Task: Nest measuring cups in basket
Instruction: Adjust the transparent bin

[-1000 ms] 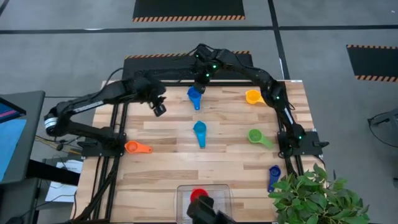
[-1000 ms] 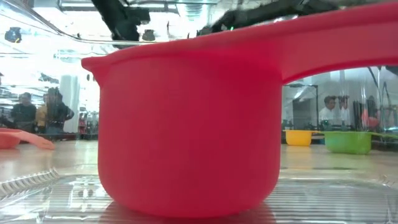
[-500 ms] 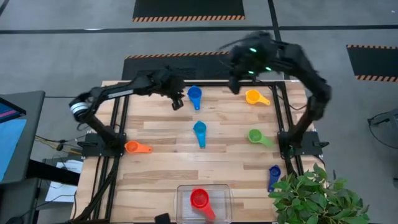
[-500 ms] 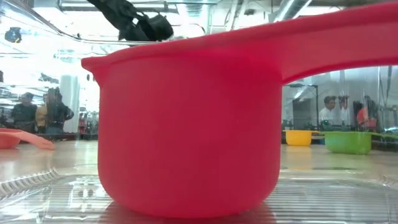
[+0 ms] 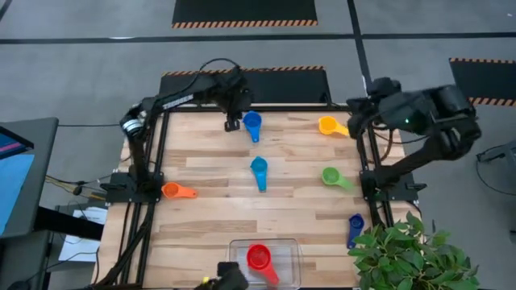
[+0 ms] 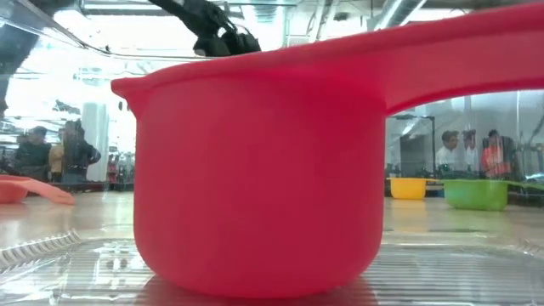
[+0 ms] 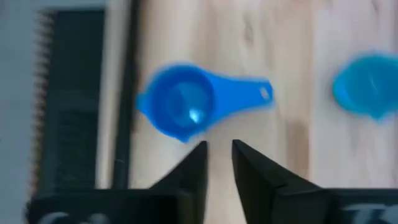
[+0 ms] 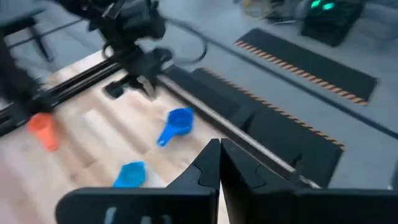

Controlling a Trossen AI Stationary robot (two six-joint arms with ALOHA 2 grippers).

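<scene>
The red cup (image 5: 258, 258) (image 6: 255, 170) stands in the clear basket (image 5: 284, 251) at the table's near edge. A blue cup (image 5: 252, 122) (image 7: 180, 107) lies near the far edge, its handle toward the near side. My left gripper (image 5: 232, 122) (image 7: 219, 146) hovers just left of it, fingers a little open, touching nothing. A light blue cup (image 5: 259, 169) lies mid-table. My right gripper (image 5: 352, 127) (image 8: 219, 146) is shut, raised by the far right corner beside the yellow cup (image 5: 327, 125). The green (image 5: 332, 176), orange (image 5: 173, 191) and dark blue (image 5: 355, 225) cups lie apart on the wood.
A potted plant (image 5: 407, 254) overhangs the near right corner by the dark blue cup. Black frame rails (image 5: 153, 161) run along both table sides. Bare wood (image 5: 218, 213) lies between the middle cups and the basket. People (image 6: 51, 153) stand in the room beyond the table.
My right arm has swung away from above the blue cup toward the table's right far corner, lifting clear. My left gripper has moved right and toward the far edge, ending beside the blue cup. No cup has shifted.
</scene>
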